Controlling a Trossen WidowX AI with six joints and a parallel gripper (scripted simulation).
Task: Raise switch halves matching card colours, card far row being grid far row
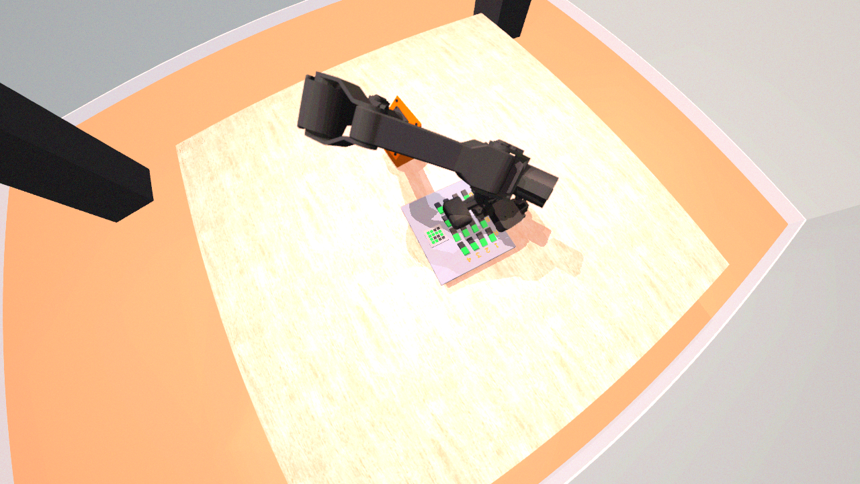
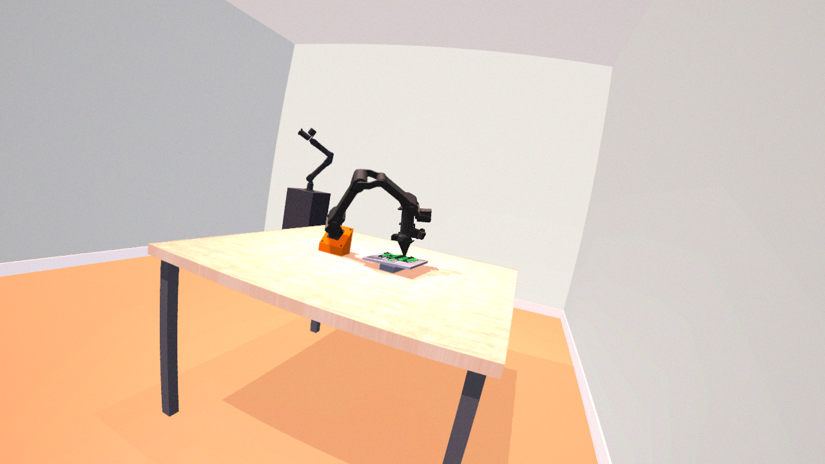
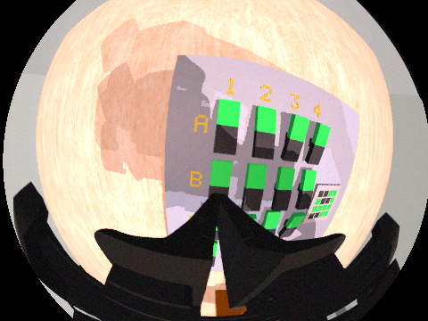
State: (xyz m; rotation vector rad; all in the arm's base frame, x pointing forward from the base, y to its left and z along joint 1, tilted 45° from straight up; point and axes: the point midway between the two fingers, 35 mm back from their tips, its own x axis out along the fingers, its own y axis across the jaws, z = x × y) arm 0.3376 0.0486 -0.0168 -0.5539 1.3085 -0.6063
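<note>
The switch panel (image 1: 445, 267) (image 2: 372, 258) (image 3: 254, 71) carries a grid of green and dark grey rocker switches. My gripper (image 2: 405, 254) (image 3: 217, 199) is shut and empty, its tips low over the panel. In the wrist view they cover the lower part of switch B1 (image 3: 220, 173); contact cannot be told. Switches A1 (image 3: 228, 113) and B2 (image 3: 256, 177) show both halves. Most of the two nearer rows is hidden behind the fingers. The card (image 1: 435, 235) (image 3: 325, 202) reads, far row first: dark, dark, green, green; green, dark, dark, green; all green; dark, dark, green, green. Several tilts are unclear.
The panel stands raised on the wooden table (image 1: 336, 337) (image 2: 288, 276). The arm's orange base (image 1: 404, 111) (image 2: 335, 242) is behind the panel. The arm's shadow falls across the panel and table. A second arm (image 2: 323, 153) stands on a dark pedestal (image 2: 300, 209) beyond the table.
</note>
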